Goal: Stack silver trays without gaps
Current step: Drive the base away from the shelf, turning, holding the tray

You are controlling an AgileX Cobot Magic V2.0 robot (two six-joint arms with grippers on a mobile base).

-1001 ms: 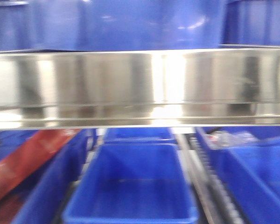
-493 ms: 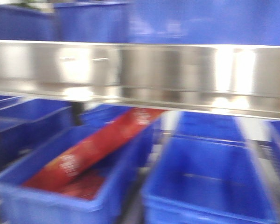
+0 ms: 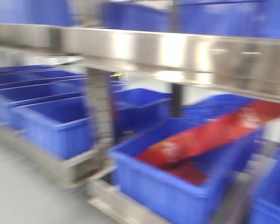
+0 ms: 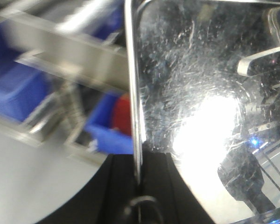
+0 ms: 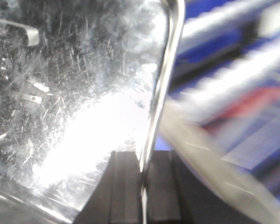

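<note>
Bins (image 3: 163, 191) swung right, tray (image 4: 191, 93) in left pincer (image 4: 137, 163)

The front view has swung left along the shelving: the steel rail (image 3: 177, 51), a level band across mid-frame a second ago, now slants across the top. The red package (image 3: 205, 137) and its blue bin (image 3: 163, 186), earlier below the rail's left end, now sit below its right part. An upright post (image 3: 100, 116), further blue bins (image 3: 56, 121) and floor (image 3: 23, 186) have appeared below its left part.
</note>
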